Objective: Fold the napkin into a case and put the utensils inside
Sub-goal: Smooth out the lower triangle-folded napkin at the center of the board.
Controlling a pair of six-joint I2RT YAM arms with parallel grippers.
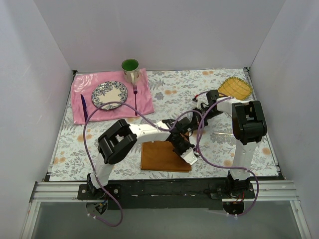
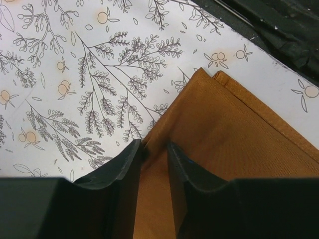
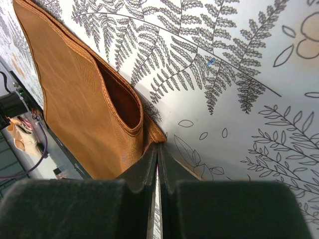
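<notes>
The rust-orange napkin [image 1: 162, 157] lies folded in a flat rectangle near the table's front edge. In the right wrist view its top layer gapes like a pocket [image 3: 119, 99]. My right gripper [image 3: 158, 145] is shut on one corner of the napkin [image 3: 75, 99]. My left gripper [image 2: 154, 149] straddles the napkin's [image 2: 234, 134] edge, jaws a narrow gap apart with a ridge of cloth between the tips. From above, the left gripper [image 1: 191, 156] sits at the cloth's right side. Two utensils, a purple knife [image 1: 83, 107] and a purple fork [image 1: 135, 97], lie on the pink cloth.
The pink cloth [image 1: 144, 102] at the back left carries a patterned plate [image 1: 109, 93]. A green mug [image 1: 130, 67] stands behind it. A yellow dish [image 1: 235, 87] sits at the back right. White walls close three sides; the black rail [image 1: 164, 189] runs along the front.
</notes>
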